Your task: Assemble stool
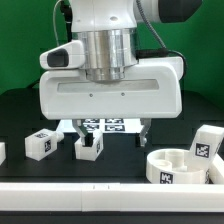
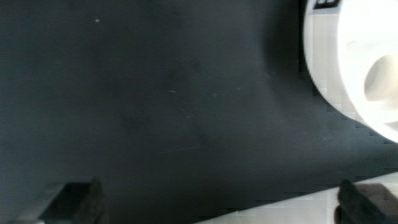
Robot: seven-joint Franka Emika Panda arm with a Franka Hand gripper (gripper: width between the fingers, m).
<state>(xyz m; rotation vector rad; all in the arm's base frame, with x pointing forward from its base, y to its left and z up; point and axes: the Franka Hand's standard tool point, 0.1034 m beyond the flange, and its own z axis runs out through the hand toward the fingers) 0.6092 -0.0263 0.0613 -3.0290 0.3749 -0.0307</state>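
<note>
The ring seat lies on the black worktop at the exterior view's right, with a block leg standing in it. The claw hangs spread wide and empty. To grasp the nearest leg, I judge it should centre over it, then descend squarely.

Round white plastic ring seat: smooth, slightly glossy.
Small white plastic block legs: smooth, with matt printed tags.
Black table top: matt, faintly speckled.
Silver arm collar: ribbed, metallic sheen.
</note>
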